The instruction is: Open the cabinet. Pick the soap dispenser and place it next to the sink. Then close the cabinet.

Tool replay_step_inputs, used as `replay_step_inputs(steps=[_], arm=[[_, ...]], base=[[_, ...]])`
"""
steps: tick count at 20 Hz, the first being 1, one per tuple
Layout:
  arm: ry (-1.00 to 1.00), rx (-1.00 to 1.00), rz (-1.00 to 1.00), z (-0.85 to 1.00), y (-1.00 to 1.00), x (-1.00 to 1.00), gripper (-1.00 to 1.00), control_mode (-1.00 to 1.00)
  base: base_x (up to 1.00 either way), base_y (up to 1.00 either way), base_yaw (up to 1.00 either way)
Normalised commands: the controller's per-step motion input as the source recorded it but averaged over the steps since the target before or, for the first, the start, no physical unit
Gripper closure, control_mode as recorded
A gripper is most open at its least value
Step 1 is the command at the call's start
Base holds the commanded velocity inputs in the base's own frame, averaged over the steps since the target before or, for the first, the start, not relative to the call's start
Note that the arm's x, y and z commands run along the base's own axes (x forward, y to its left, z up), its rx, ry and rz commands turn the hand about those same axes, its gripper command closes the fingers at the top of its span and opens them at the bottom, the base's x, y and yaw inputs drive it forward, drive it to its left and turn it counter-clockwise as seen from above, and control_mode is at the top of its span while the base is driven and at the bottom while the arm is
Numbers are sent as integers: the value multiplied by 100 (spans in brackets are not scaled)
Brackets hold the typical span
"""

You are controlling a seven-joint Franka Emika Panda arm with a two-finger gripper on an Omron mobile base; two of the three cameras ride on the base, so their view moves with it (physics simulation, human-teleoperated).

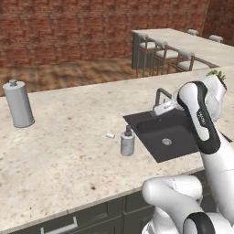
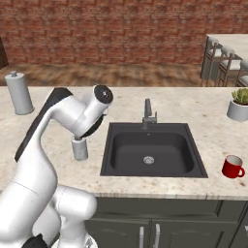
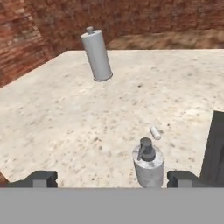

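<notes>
The counter (image 1: 68, 151) spreads pale and speckled under everything, with one dark sink (image 2: 152, 150) set into it and one curved silver faucet (image 2: 147, 112) at the basin's back rim. In the hand view the gripper (image 3: 111, 178) has its two dark fingertips (image 3: 41, 178) spread to their widest, holding nothing and touching nothing; the soap dispenser (image 3: 148, 165) stands upright on the counter between them, nearer one tip than the other, clear of both. From the left base view the dispenser (image 1: 127, 141) sits just beside the sink's left edge, and from the right base view its body (image 2: 80, 149) shows below the arm's wrist, which covers its top. One tall plain grey canister (image 1: 18, 104) with a knob top stands well apart, far to the left near the counter's back edge. One tiny pale cylinder (image 1: 110, 135) lies on its side near the dispenser, apart from it. To the right of the sink stand one red mug (image 2: 233, 167) near the front edge and one potted plant (image 2: 239, 104) in a white pot farther back. Bar stools (image 1: 162, 54) line the far island; their count is unclear.
</notes>
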Motion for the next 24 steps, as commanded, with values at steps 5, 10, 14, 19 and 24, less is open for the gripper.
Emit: replay_step_inputs(steps=[5, 10, 14, 19, 24], arm=[[7, -11, -53, 41, 11, -67, -100, -100], [1, -16, -39, 59, 27, -56, -100, -100], [0, -12, -29, 61, 17, -41, -100, -100], [0, -5, -11, 74, 0, -52, -100, -100], [-1, 0, -1, 56, -26, -48, -100, -100]], base=[[0, 0, 0], [0, 0, 0], [0, 0, 0], [0, 0, 0], [0, 0, 0]])
